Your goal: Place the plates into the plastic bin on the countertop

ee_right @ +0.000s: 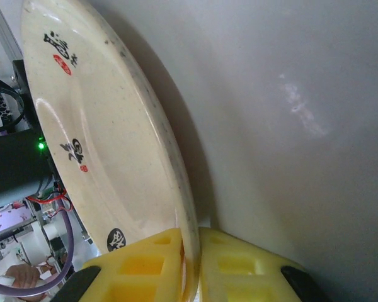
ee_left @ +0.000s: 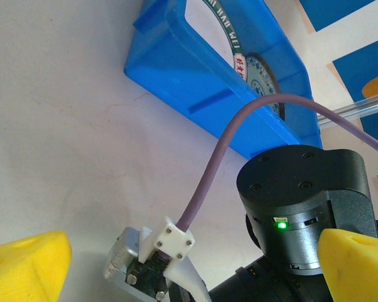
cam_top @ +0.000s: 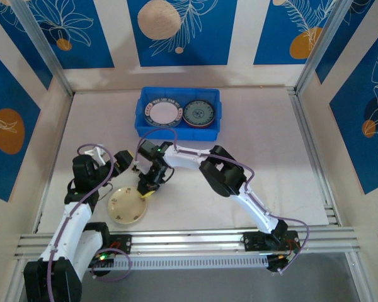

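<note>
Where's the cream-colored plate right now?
In the top view the cream plate lies at the near left of the countertop, closer to the arms than the blue bin, its rim pinched by the right gripper.

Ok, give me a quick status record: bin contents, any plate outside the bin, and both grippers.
bin: blue plastic bin, far middle of the countertop
in bin: white plate with dark rim on the left, teal patterned plate on the right
outside bin: cream plate on countertop, near the left arm
right gripper: pinching the cream plate's rim
left gripper: open, holding nothing
</note>
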You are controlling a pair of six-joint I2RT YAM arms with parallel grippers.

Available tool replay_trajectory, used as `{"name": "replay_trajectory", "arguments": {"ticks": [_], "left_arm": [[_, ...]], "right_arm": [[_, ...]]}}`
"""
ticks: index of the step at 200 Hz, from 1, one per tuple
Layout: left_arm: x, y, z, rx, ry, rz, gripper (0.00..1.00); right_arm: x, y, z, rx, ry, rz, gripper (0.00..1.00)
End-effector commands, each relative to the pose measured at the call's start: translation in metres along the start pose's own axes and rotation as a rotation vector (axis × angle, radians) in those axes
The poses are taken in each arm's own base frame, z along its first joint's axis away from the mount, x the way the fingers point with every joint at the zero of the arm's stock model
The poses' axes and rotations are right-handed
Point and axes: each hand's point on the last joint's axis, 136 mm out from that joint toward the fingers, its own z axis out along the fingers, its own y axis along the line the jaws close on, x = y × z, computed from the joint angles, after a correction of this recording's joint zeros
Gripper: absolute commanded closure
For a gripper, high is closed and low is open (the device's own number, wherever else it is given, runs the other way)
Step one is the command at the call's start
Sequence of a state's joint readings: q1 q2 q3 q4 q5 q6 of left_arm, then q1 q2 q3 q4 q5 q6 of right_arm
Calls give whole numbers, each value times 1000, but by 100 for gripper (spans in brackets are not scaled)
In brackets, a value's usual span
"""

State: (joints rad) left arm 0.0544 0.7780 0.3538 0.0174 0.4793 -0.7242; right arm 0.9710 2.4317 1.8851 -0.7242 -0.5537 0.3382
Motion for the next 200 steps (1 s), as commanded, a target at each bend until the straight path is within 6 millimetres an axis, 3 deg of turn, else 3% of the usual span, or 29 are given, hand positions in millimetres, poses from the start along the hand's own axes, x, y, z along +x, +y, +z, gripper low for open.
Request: {"name": "replay_trajectory", "arguments": {"ticks": [1,20,32,64,102,133,163,200], "left_arm": [[0,2,-1,2,-1,15,0],[-1,1,-2,3,-5,17,0],[-2,0,-2,5,-6,19,0],[-7,-5,-1,6,6,42,0],[-14,-19,3,29,45,62,2],[-18,-38,7,57,82,111,4],[-8,-55,15,102,142,151,7],[20,-79,34,144,256,190,14]], "right_arm": [[4,-1,2,-7,27,17,87],[4,-1,-1,-4,12,10,89],[3,0,-5,-4,-2,7,95],[3,1,-33,-14,-87,32,100],[19,5,-87,-33,-222,92,100],[47,-12,-130,37,-291,186,100],[68,-27,-182,23,-392,288,100],[76,-28,-231,20,-499,304,100]]}}
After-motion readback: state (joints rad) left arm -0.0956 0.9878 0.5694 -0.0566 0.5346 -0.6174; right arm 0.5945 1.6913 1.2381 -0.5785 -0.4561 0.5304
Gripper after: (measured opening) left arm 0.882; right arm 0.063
